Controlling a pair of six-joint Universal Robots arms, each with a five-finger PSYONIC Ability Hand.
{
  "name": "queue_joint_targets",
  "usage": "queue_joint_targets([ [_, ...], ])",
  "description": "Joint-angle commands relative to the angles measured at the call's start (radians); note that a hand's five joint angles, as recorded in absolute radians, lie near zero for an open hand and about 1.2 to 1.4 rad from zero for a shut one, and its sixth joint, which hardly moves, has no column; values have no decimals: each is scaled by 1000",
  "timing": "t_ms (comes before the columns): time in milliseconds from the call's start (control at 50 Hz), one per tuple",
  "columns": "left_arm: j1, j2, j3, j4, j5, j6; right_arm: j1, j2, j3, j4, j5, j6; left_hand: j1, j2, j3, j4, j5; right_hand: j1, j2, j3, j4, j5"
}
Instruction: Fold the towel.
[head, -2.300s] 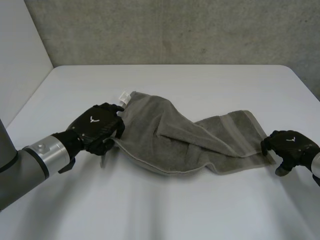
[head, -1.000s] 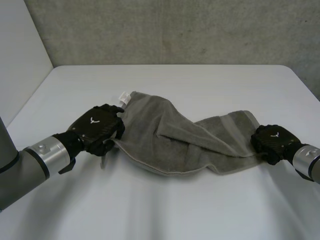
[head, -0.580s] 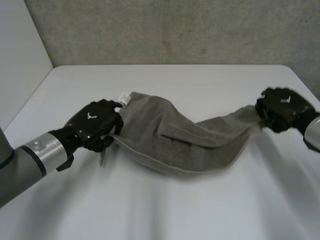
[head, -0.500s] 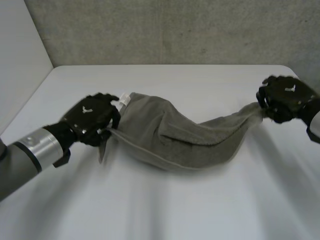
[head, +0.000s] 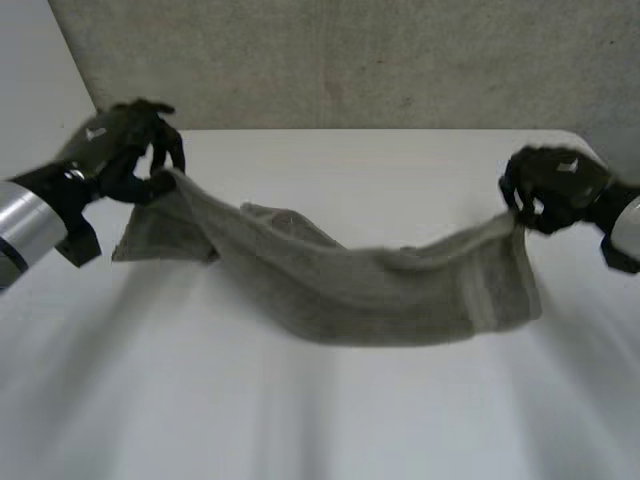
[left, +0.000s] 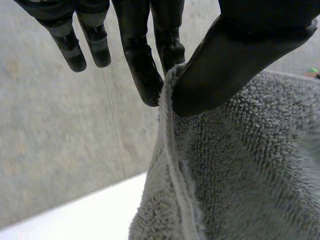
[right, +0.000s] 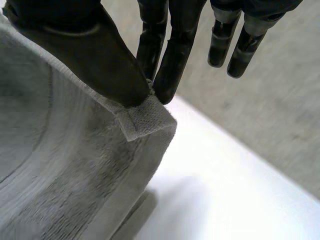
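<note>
Aloft, grey towel (head: 380, 290) sags mid-frame; left hand (head: 120, 150) pinches upper-left end, right hand (head: 550, 188) pinches right corner, above white table (head: 400, 420).

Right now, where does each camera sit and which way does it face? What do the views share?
Head: between and behind the arms, looking down at the table; shows both arms, with the left hand and right hand holding the towel strung between them.
Left wrist: on the left arm's wrist, looking along the palm toward the wall; its own hand pinches a towel edge.
Right wrist: on the right arm's wrist, looking along the palm over the table; its own hand pinches a towel corner.
Shared: the towel is in all three views; the head view also shows both pinches.
</note>
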Motion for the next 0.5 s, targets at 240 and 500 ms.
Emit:
queue_joint_targets([
  [240,-11,-147,-23,-4,-3,182,10,98,184,-12,14,-124,129,64,-51,-59,85,-546,-528,-42,-76,-573],
  [500,-14,-147,-29,-6,-2,182,16,105,204,-86,21,-124,129,64,-51,-59,85,-667,-649,-42,-76,-694],
])
